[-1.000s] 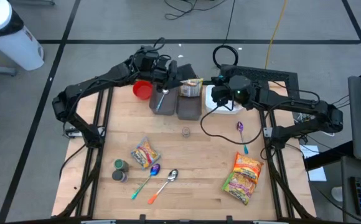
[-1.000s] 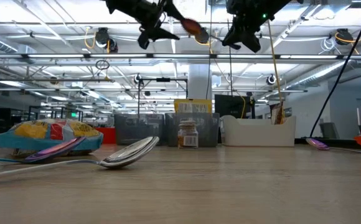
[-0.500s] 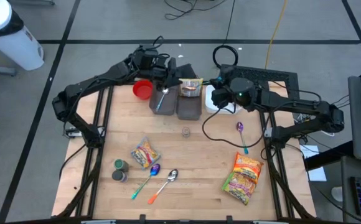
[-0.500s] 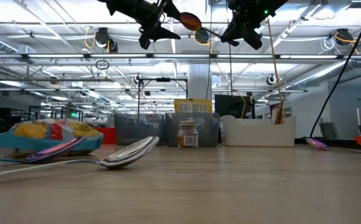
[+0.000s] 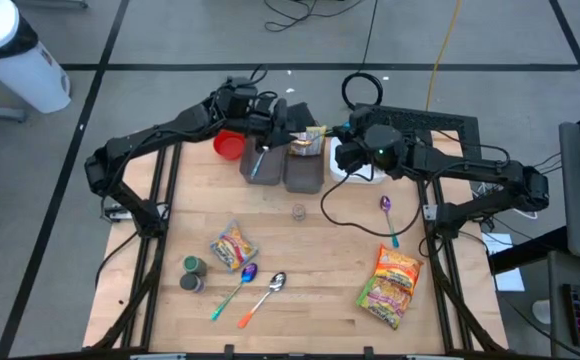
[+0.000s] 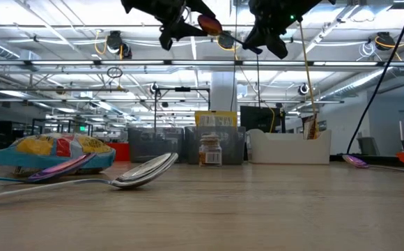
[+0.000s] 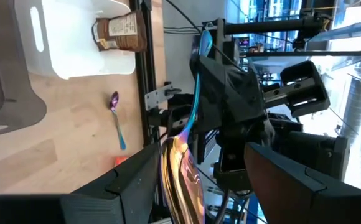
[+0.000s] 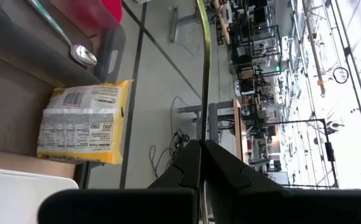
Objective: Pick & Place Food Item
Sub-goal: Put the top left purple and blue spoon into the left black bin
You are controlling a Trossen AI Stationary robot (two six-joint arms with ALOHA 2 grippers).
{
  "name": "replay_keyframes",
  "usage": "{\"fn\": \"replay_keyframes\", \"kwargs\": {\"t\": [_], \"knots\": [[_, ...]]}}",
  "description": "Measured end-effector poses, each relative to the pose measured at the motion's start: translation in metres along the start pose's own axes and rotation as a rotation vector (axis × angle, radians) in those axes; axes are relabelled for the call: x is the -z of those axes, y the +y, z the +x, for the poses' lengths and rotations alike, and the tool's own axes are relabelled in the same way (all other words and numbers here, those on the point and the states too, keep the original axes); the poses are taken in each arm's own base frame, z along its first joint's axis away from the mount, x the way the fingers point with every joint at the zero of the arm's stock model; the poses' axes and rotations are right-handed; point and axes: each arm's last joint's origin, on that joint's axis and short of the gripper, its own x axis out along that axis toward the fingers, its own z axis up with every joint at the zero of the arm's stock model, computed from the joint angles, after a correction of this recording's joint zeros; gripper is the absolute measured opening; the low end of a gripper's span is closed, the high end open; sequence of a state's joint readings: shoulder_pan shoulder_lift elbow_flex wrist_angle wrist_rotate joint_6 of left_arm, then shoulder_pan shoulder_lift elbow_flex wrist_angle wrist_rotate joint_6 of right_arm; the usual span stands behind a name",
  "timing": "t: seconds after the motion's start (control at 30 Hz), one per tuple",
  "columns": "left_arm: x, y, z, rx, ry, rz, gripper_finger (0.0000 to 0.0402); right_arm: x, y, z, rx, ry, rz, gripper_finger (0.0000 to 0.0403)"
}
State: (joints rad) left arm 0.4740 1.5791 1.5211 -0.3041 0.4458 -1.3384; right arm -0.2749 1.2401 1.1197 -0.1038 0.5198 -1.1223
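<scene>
An iridescent spoon (image 7: 182, 167) hangs high over the far bins between my two grippers. My right gripper (image 8: 200, 144) is shut on its thin handle. My left gripper (image 7: 202, 149) is open, with the spoon's bowl (image 6: 209, 24) between its fingers; I cannot tell whether they touch it. In the high view my left gripper (image 5: 281, 124) is over the grey bins and my right gripper (image 5: 347, 150) is over the white bin. One yellow snack bag (image 5: 234, 245) lies flat on the table at the near left, and an orange and green one at the near right. My right gripper pinches the spoon's handle (image 8: 203, 124) between its two fingers, at the end away from the bowl. The handle runs straight out from the fingertips toward my left gripper. The spoon is lifted clear, high above the bins, about level.
Two grey bins (image 5: 288, 172) stand at the far middle, one with a spoon (image 5: 257, 160), one with a yellow bag (image 5: 308, 141). Beside them are a red bowl (image 5: 226, 144) and a white bin (image 7: 75, 56). Two cans (image 5: 192, 273), a jar (image 5: 298, 211) and other spoons (image 5: 260, 291) (image 5: 387, 214) lie on the table.
My two grippers have come slightly closer together above the bins. The spoon's bowl has risen a little and moved toward my left gripper.
</scene>
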Motion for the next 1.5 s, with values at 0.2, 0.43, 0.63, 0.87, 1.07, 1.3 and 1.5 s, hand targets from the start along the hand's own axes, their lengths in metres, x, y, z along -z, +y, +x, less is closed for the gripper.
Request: {"fn": "replay_keyframes", "kwargs": {"t": [0.2,0.43,0.63,0.87,1.07,1.3,1.5], "knots": [[0.0064,-0.0019,0.0026,0.010,0.036,0.007,0.0243,-0.0008,-0.0043,0.0002,0.052,0.014,0.001,0.0000],[0.0088,-0.0023,0.0035,0.009,0.044,0.011,0.0243,-0.0009,-0.0042,0.0002,0.050,0.015,0.000,0.0000],[0.0088,-0.0022,0.0036,0.008,0.041,0.026,0.0200,-0.0008,-0.0041,0.0002,0.051,0.015,0.000,0.0000],[0.0075,-0.0033,0.0032,0.020,0.033,0.033,0.0106,-0.0009,-0.0047,-0.0001,0.055,0.016,0.005,0.0000],[0.0071,-0.0027,0.0030,0.014,0.028,0.029,0.0065,-0.0008,-0.0054,-0.0003,0.061,0.021,0.004,0.0000],[0.0047,-0.0021,0.0019,0.013,0.024,0.037,0.0057,-0.0008,-0.0055,-0.0004,0.060,0.021,0.003,0.0000],[0.0043,-0.0025,0.0018,0.017,0.019,0.074,0.0055,-0.0009,-0.0051,-0.0003,0.053,0.011,0.021,0.0028]]}}
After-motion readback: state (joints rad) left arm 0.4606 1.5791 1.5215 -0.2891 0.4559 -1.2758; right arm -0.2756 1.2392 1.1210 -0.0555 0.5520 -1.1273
